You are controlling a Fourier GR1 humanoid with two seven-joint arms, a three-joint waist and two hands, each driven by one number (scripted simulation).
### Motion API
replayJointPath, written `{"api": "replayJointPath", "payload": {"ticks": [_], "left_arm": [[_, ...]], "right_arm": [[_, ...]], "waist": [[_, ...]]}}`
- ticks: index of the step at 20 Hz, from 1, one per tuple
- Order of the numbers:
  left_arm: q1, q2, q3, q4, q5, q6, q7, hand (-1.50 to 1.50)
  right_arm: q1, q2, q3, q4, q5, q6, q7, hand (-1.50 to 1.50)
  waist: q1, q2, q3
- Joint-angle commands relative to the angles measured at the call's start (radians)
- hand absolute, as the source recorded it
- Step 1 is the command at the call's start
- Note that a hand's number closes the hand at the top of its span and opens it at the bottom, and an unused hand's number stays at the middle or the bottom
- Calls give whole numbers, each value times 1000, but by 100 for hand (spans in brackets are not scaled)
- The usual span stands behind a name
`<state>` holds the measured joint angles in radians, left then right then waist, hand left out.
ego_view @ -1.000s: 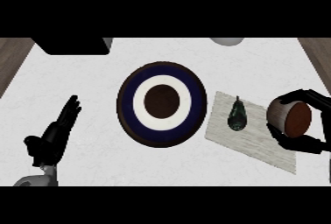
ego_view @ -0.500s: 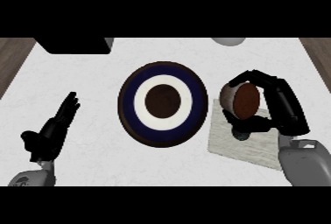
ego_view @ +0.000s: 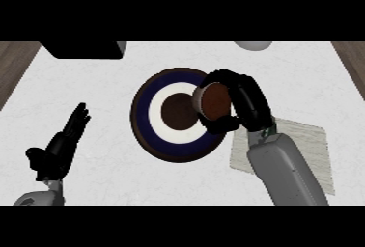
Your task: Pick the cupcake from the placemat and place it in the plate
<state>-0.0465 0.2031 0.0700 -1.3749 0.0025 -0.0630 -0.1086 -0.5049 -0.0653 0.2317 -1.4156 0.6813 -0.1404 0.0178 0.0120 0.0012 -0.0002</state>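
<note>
My right hand [ego_view: 246,103] is curled round the cupcake [ego_view: 212,100], a brown cake in a pale wrapper, and holds it over the right side of the plate [ego_view: 157,140]. The plate is round, with a dark blue rim, a white ring and a brown centre. Behind my right forearm lies the pale grey placemat [ego_view: 310,144], partly hidden by the arm. At the lower left my left hand [ego_view: 61,147] rests open on the counter, fingers pointing up, well apart from the plate.
A black box [ego_view: 82,49] stands at the back left of the white counter. A grey rounded object [ego_view: 253,45] sits at the back edge, right of centre. Brown wooden strips [ego_view: 10,67] show at the far left and far right.
My right hand has carried the cupcake leftward from above the placemat to over the plate's right side. The dark green object seen earlier on the placemat no longer shows. The left hand has stayed put.
</note>
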Motion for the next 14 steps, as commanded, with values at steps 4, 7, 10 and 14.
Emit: {"api": "replayJointPath", "payload": {"ticks": [4,7,10,14], "left_arm": [[-35,22,23,68,0,-31,-47,0],[-67,-3,19,107,-11,-11,-34,0],[-4,6,20,71,-7,-35,-67,0],[-22,4,19,45,-4,-37,-17,0]], "right_arm": [[-126,64,15,237,-166,-211,24,150],[-153,65,132,359,-207,-360,72,-150],[-225,65,140,470,-270,-351,83,-150],[-253,65,132,488,-399,-362,79,-150]], "waist": [[13,6,0],[11,5,0],[11,4,0],[6,2,0]]}}
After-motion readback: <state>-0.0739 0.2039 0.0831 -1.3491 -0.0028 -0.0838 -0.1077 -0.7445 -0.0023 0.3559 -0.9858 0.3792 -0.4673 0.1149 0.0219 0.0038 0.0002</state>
